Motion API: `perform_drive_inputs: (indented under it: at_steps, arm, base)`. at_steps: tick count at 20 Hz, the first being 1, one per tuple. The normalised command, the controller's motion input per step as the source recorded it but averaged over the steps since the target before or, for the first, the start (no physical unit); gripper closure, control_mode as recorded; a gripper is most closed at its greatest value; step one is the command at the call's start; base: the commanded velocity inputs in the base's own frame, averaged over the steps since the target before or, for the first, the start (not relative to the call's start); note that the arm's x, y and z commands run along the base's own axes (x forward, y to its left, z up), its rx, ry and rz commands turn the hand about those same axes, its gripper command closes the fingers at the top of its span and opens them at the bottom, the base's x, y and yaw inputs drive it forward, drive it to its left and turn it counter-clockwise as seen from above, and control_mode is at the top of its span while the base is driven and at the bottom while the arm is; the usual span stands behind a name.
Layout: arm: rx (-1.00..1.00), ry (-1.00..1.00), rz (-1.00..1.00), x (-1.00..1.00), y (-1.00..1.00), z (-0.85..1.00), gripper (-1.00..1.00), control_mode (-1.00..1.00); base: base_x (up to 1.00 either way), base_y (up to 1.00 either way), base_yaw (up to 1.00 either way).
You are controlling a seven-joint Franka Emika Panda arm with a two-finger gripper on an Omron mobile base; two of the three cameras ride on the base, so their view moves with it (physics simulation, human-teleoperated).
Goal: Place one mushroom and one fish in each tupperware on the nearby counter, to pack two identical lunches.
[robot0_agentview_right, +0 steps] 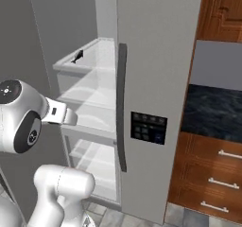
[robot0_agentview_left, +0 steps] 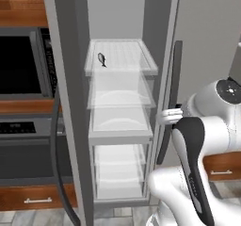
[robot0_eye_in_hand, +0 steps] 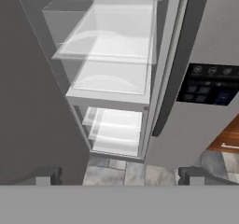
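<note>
Gripper [robot0_eye_in_hand: 119, 176] open; fish [robot0_agentview_left: 101, 59] apparently higher — fridge shelf [robot0_agentview_left: 141, 66].

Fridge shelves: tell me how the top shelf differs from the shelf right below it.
The top shelf carries a small dark fish near its left side; the shelf below looks bare. The top shelf has a finely ribbed surface and a raised clear rim, while the shelf below looks smooth, with a curved front edge. Both are translucent white and sit level inside the open fridge compartment.
</note>
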Motion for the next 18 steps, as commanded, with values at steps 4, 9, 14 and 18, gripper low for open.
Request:
perform_drive_inputs:
  at_steps: [4, 9, 14, 18]
  arm:
    - [0.00, 0.00, 0.00, 0.00, 0.00, 0.00, -1.00, 1.00]
    - [0.00, 0.00, 0.00, 0.00, 0.00, 0.00, -1.00, 1.00]
    - [0.00, 0.00, 0.00, 0.00, 0.00, 0.00, -1.00, 1.00]
    - [0.00, 0.00, 0.00, 0.00, 0.00, 0.00, -1.00, 1.00]
  base:
    - [0.44, 0.31, 0.18]
    - [0.41, 0.31, 0.19]
    - [0.30, 0.16, 0.13]
    - [0.44, 0.00, 0.01]
